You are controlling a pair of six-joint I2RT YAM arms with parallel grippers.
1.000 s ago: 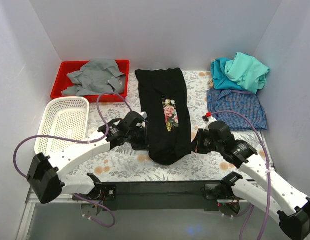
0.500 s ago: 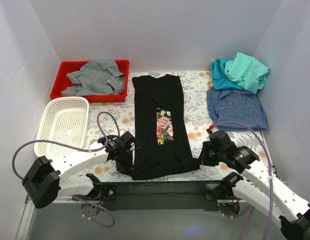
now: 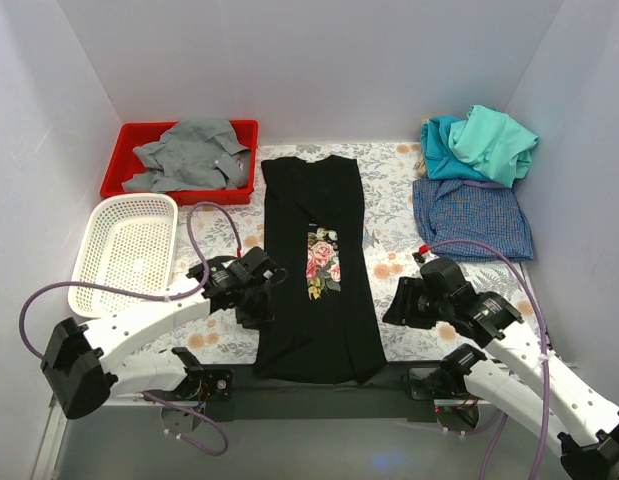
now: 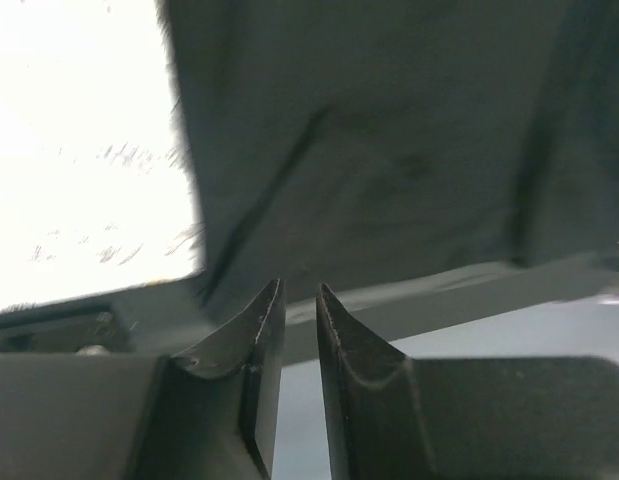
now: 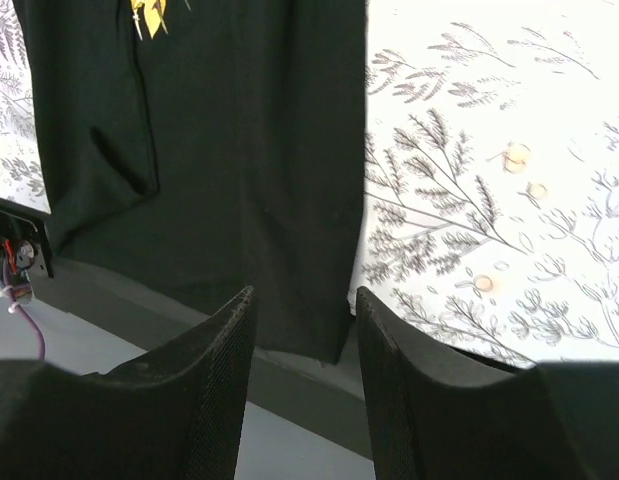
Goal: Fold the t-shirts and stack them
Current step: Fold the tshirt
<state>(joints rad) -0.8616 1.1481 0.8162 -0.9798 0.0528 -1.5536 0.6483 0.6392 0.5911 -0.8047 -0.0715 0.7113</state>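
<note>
Plainly, the black t-shirt (image 3: pixel 319 270) is laid out flat and lengthwise down the middle of the worktop (image 3: pixel 419 325). Its collar is turned to the far side, its rose print (image 3: pixel 322 262) faces up, and its hem is draped just over the near edge. It is seen as a long, narrow strip, so the sides are judged to be already folded in. The teal t-shirt (image 3: pixel 439 150) and the mint-green t-shirt (image 3: pixel 494 140) are bundled together at the far right. Just in front of them the blue-checked t-shirt (image 3: pixel 474 215) is laid flat.

The left tool (image 4: pixel 300 292) is held just beside the shirt's left edge, its jaws parted by only a narrow slit with nothing caught between them. The right tool (image 5: pixel 304 292) is held just off the right edge near the hem, with its jaws spread and empty. No cloth is gripped by either.

The shirt is judged to be light, soft and limp (nothing stiff is seen in it). It can therefore be expected to sag, stretch and crease wherever it is lifted from one point alone. A matched hold by both tools is thought best. It should be taken at the two hem corners, where the cloth overhangs the edge and can be pinched without scraping the worktop. All folded layers should be caught at each corner, or the inner flaps may be shaken loose. The hem is then judged ready to be carried toward the collar.
</note>
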